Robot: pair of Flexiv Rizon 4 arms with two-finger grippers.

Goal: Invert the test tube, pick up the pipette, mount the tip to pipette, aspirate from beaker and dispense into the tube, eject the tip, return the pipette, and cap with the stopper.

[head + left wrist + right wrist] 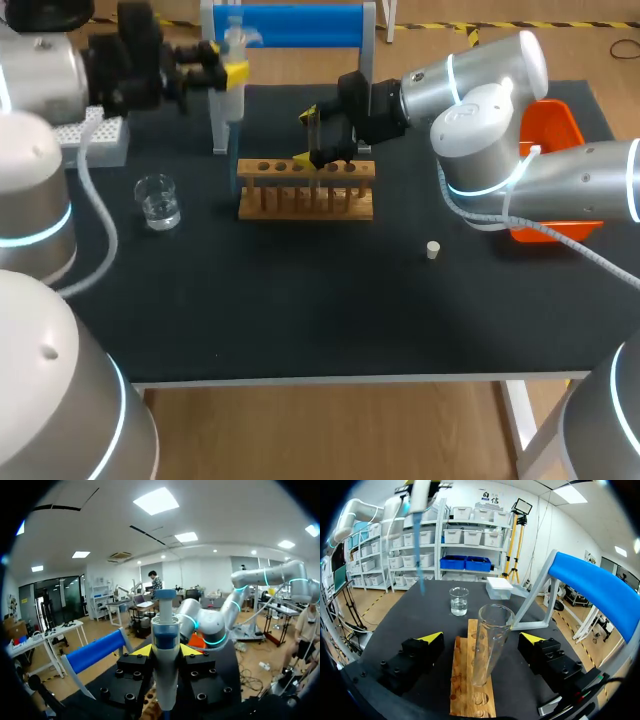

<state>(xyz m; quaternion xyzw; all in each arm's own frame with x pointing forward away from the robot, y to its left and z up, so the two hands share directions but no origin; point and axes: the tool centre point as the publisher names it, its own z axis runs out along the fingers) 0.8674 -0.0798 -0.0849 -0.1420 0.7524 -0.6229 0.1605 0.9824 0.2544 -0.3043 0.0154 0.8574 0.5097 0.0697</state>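
1 test tube (490, 640) upright, pipette (165, 645) tip-down

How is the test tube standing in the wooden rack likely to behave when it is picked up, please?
The test tube looks like clear thin glass, so it is probably fragile and slippery in a hard grip. It is tall and narrow, standing mouth-up in the wooden rack; laid down, its round body would likely roll.

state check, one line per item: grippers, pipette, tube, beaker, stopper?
pipette: in left gripper, blue tip mounted
left gripper: shut on pipette
test tube: upright in rack, mouth up, uncapped
right gripper: open, fingers flanking test tube, not touching
beaker: upright, clear liquid inside
stopper: loose on table
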